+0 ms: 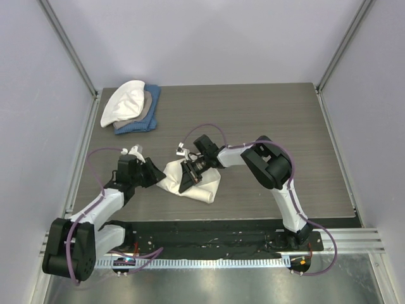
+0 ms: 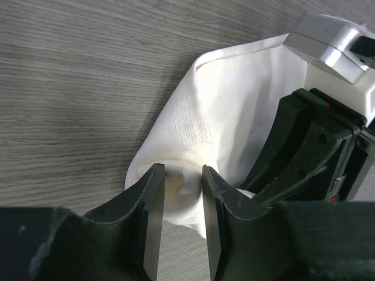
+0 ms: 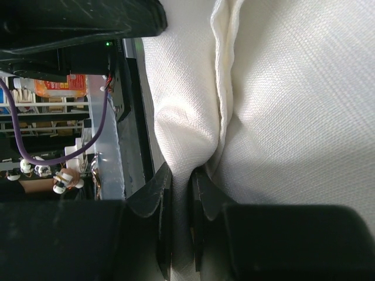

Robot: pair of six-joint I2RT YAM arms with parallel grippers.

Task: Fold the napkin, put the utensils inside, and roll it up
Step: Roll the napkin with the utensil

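The napkin (image 1: 207,185) lies bunched at the near middle of the table (image 1: 266,114), its long side running left to right and slanting slightly nearward; the left gripper (image 2: 179,184) is closing on its left end. The right gripper (image 3: 180,187) is clamped on a raised fold; stacked cloths (image 1: 130,107) lie at the far left.

stacked cloths (image 1: 131,107), far-left on table (image 1: 253,114)

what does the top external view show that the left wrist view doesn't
Only the top external view shows the stack of white, tan and blue cloths at the far left of the table. Only the left wrist view shows, close up, the left jaws closing on a bunched fold of the cream, thin cloth napkin. Both show that napkin lying crumpled on the grey wood-grain table, with the right jaws at it too.
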